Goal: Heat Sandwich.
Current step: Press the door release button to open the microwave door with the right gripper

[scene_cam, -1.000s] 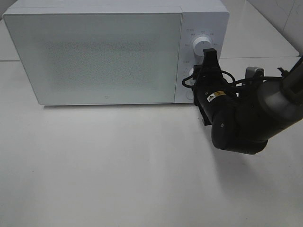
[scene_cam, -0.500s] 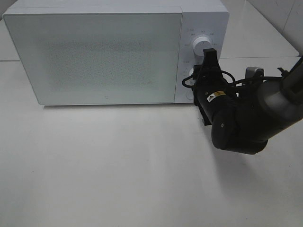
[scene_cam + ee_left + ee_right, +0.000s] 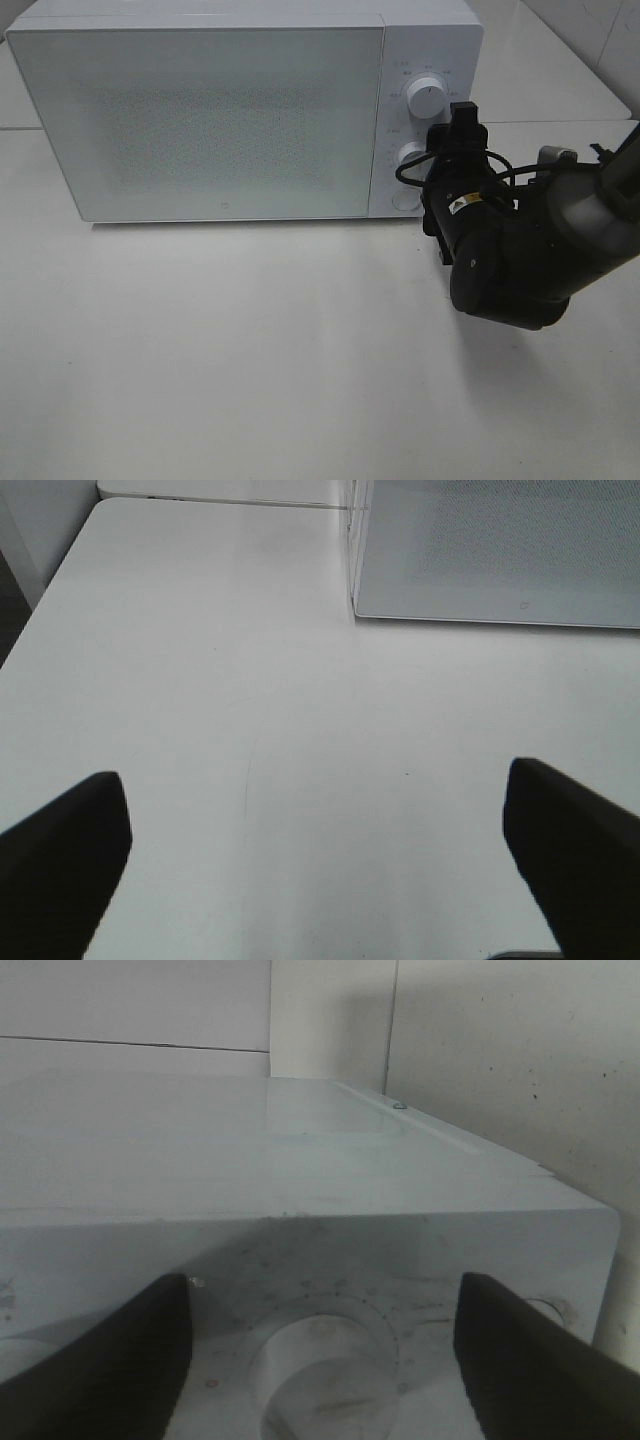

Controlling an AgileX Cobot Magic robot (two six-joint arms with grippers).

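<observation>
Right tool (image 3: 322, 1335), jaws apart, faces microwave (image 3: 430, 30) dial (image 3: 325, 1365); left tool (image 3: 320, 820) spread wide over desk (image 3: 250, 350). Door (image 3: 200, 120) closed, sandwich unseen. Best: centre on dial, clamp squarely, twist gently.

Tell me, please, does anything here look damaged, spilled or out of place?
Nothing stands out. The microwave sits square on the table, door shut; its upper knob and lower knob look intact, and no spill shows.
</observation>
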